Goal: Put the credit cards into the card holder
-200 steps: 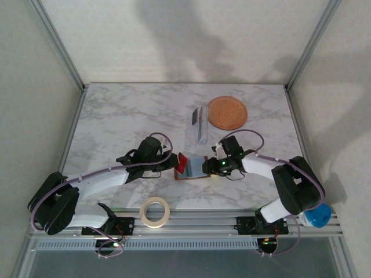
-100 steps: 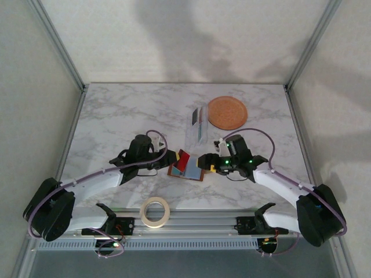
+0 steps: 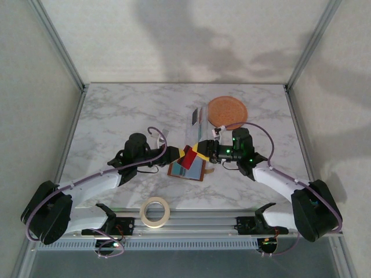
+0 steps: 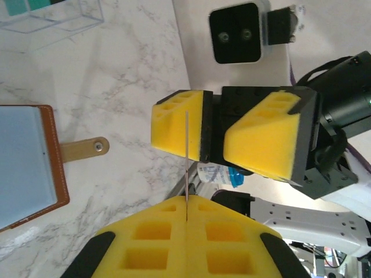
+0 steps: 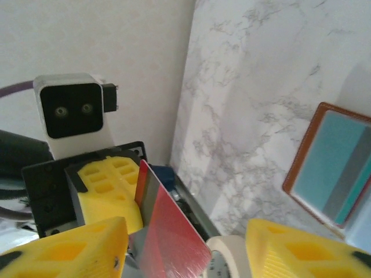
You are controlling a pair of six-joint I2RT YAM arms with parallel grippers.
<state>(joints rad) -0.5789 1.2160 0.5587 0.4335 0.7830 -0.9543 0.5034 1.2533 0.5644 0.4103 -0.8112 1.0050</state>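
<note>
A red credit card [image 5: 169, 234] is clamped by the left gripper [image 4: 186, 213] high above the open card holder [image 3: 186, 171], mid-table [image 3: 116, 116]. Its red face is shown in the right wrist view, only its thin edge in the left. The right gripper [image 4: 213, 136] is held spread wide beside it.

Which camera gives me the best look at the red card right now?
Right wrist: the red card turns its face to that camera, pinched in the left gripper. The left wrist sees it edge-on, a thin line. The top view shows a small red patch.
</note>
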